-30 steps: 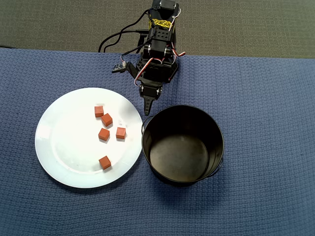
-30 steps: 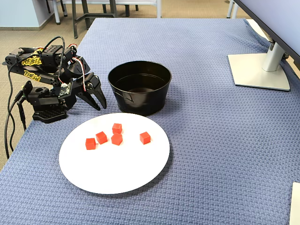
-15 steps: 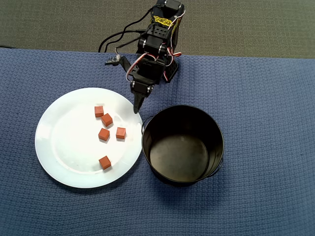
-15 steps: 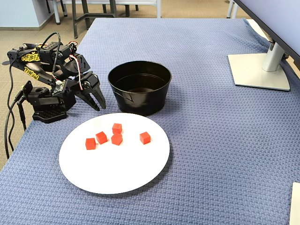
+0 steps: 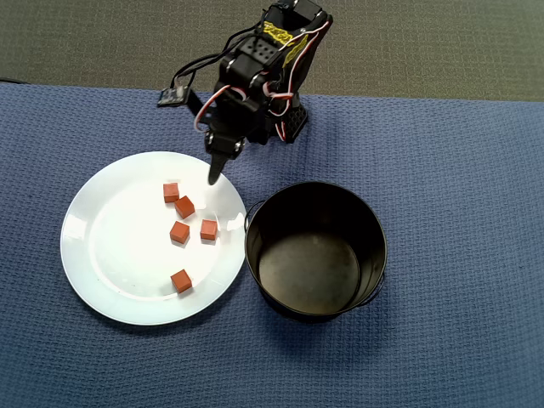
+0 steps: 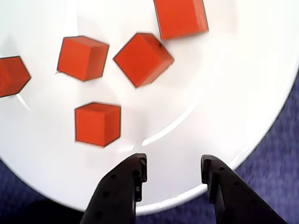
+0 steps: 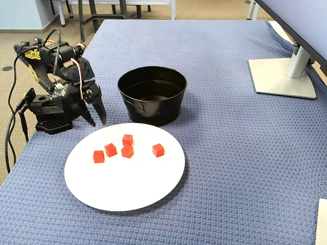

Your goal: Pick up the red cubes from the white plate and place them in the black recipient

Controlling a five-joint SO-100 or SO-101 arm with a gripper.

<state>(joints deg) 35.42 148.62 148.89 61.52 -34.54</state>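
Five small orange-red cubes lie on the white plate [image 5: 119, 255]: four clustered [image 5: 184, 206] and one apart [image 5: 180, 280]. The black pot [image 5: 316, 185] stands empty beside the plate, touching its rim. My gripper [image 5: 215, 174] hovers over the plate's edge nearest the arm base, open and empty. In the wrist view the fingers [image 6: 131, 173] frame bare plate [image 6: 224, 70]; the nearest cube [image 6: 97, 124] lies just ahead and left of my gripper [image 6: 172, 170]. In the fixed view my gripper [image 7: 97, 120] hangs above the plate [image 7: 127, 189], left of the pot [image 7: 153, 109], and all the cubes [image 7: 127, 151] show.
A blue woven cloth [image 7: 230, 153] covers the table. A monitor stand [image 7: 283, 76] sits at the far right in the fixed view. The arm base [image 7: 48, 120] and cables stand at the table's left edge. A white object [image 7: 322, 222] shows at the bottom right corner.
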